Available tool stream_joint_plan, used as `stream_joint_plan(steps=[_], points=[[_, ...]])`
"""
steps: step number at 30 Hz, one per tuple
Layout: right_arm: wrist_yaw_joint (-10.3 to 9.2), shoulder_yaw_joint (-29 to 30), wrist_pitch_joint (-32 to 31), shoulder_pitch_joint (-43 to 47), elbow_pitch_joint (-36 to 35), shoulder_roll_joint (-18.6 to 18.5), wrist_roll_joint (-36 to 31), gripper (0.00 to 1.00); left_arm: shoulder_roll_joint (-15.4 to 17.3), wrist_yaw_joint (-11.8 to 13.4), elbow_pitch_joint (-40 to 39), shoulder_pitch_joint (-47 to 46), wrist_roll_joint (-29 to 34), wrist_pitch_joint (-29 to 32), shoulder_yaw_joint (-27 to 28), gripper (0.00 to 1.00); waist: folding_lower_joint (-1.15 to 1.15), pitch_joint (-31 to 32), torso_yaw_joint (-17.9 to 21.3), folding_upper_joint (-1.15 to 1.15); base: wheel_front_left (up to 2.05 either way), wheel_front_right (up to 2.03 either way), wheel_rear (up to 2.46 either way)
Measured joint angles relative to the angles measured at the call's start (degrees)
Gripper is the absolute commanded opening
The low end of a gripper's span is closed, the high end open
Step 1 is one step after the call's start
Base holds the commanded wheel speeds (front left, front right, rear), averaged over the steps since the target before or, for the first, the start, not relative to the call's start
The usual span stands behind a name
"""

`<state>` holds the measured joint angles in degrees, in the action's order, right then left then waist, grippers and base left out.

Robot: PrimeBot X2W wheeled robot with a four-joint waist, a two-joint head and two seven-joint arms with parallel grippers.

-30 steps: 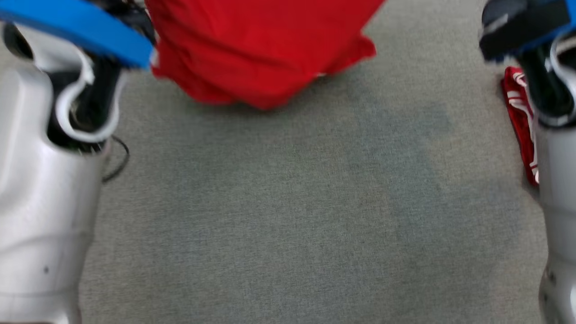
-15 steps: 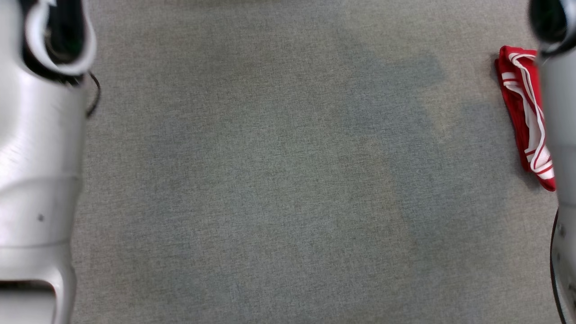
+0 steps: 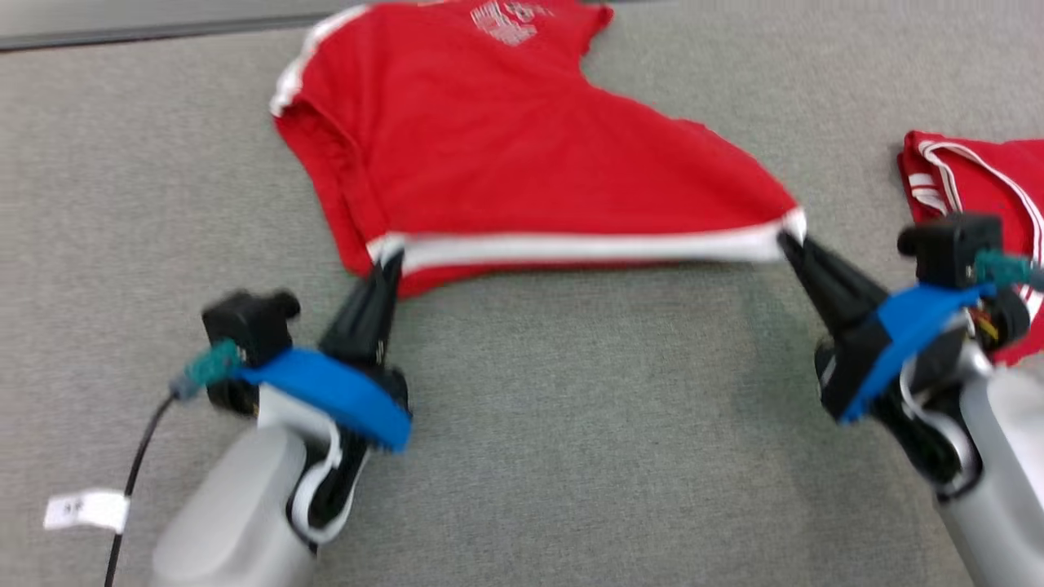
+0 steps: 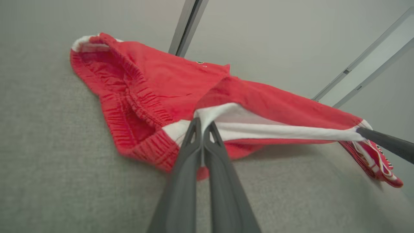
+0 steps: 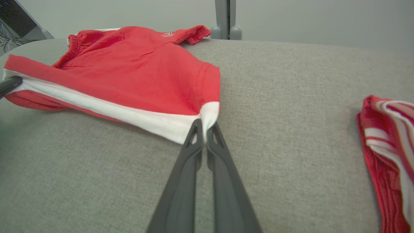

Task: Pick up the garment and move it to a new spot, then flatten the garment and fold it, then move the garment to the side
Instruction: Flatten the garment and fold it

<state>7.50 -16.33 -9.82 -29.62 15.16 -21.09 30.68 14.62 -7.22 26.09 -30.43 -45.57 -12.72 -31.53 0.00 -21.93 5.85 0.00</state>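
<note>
Red garment [image 3: 522, 155], hem [image 3: 587, 247] pinched at 6 o'clock by our left gripper [image 3: 391, 258] and right gripper [image 3: 788, 237], seems in flattening; next, we fold.

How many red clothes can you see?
2. One red garment lies spread in the middle, its white edge pinched by the left end effector and the right end effector. The striped garment lies at the far right, partly hidden.

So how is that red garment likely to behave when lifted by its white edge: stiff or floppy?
Probably floppy: the red garment drapes in folds behind the white band, which runs taut between the left end effector and right end effector. Likely light, since two pinched corners hold that edge up. It may sag mid-span if the ends come closer.
</note>
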Motion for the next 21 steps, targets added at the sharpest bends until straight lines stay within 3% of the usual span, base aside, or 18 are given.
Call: stream_joint_plan(steps=[7,10,17,21], points=[[0.00,7.1,-14.3,19.8,-17.5,-1.5,1.5,0.00,5.4,-0.1,-9.0,12.7,-6.3,7.7,-3.3,0.00,-0.01,5.7,-2.9,0.00,0.00,0.00,0.00],[0.01,11.2,-22.1,28.1,-24.3,-0.3,0.5,0.00,8.3,1.6,-15.1,18.0,-8.6,12.4,-4.2,0.00,-0.01,8.4,-4.1,0.00,0.00,0.00,0.00],[0.01,22.1,-39.6,46.0,-41.4,9.1,-1.8,0.00,15.3,7.8,-33.4,30.7,-14.8,20.6,-4.1,0.00,-0.02,11.9,-5.4,0.00,0.00,0.00,0.00],[0.03,26.4,-43.6,49.8,-49.3,13.9,-5.3,0.00,17.5,10.3,-39.9,33.8,-17.0,22.2,-3.0,0.00,-0.01,11.8,-6.1,0.00,0.00,0.00,0.00]])
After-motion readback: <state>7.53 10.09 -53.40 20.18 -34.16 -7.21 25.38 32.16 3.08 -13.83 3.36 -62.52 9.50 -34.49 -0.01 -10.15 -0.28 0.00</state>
